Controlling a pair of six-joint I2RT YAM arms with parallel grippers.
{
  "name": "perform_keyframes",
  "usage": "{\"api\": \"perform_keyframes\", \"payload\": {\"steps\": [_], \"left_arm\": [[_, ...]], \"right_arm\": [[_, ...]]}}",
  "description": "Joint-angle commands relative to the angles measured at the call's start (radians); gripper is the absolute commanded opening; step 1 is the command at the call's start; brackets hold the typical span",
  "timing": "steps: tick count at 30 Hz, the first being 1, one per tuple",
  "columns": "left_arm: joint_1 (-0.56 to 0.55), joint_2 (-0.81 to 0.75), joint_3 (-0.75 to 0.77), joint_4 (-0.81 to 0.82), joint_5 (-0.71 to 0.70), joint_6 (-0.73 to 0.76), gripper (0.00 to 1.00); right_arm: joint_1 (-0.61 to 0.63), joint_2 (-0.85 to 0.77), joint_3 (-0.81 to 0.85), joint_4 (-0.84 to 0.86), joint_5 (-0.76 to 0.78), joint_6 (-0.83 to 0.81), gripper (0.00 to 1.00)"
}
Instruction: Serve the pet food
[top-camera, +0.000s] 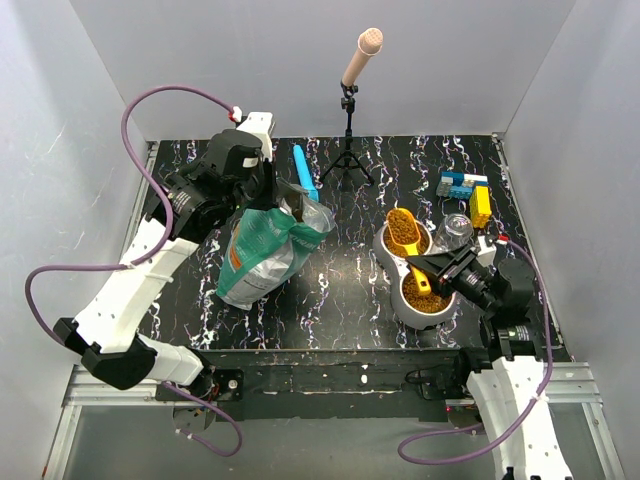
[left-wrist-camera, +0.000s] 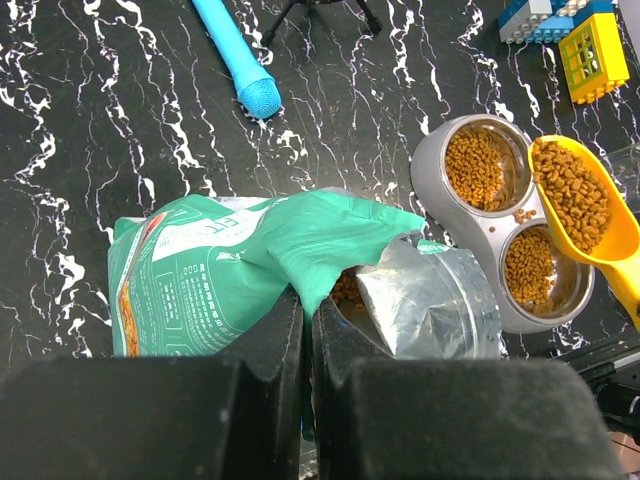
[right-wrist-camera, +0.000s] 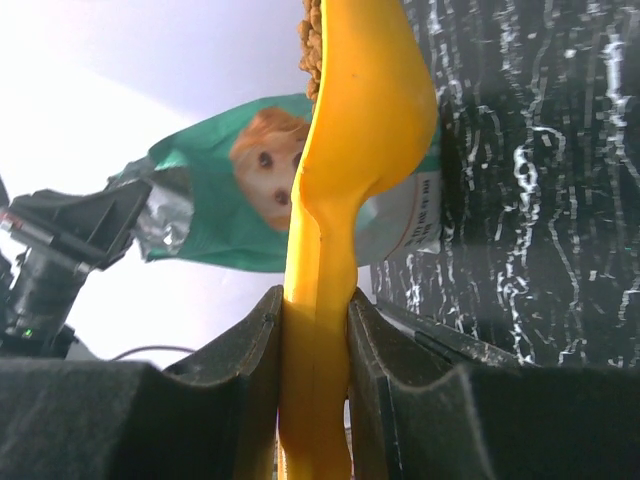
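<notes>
**A:** Item one, left arm?

**B:** It reaches forward over the bench (top-camera: 340, 295) with the wrist bent down. The left end effector (left-wrist-camera: 307, 310) is clenched on the top edge of the green pet food bag (left-wrist-camera: 230, 260). The bag stands slumped at mid-left, its silver mouth open and kibble (left-wrist-camera: 345, 290) showing inside.

**A:** Item two, right arm?

**B:** The elbow is folded low at the near right and the wrist angles forward-left. The right end effector (right-wrist-camera: 315, 300) is clamped on the handle of the yellow scoop (top-camera: 404, 229). The scoop is heaped with kibble and held over the far cup of the grey twin bowl (left-wrist-camera: 425, 165). Both cups hold kibble.
</notes>
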Motion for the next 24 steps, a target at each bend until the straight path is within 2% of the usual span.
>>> {"api": "perform_keyframes", "payload": {"steps": [1,11,24], "left_arm": [[-0.001,-0.085,0.055,0.137,-0.039,0.01,0.0],[-0.001,-0.091,0.055,0.133,-0.039,0.01,0.0],[0.001,-0.096,0.046,0.134,-0.033,0.004,0.0]], "right_arm": [[-0.007,-0.021,-0.049,-0.006,0.094,-0.015,0.01],[-0.009,0.027,-0.083,-0.055,0.183,-0.061,0.01],[-0.009,0.122,0.038,-0.298,0.251,-0.132,0.01]]}}
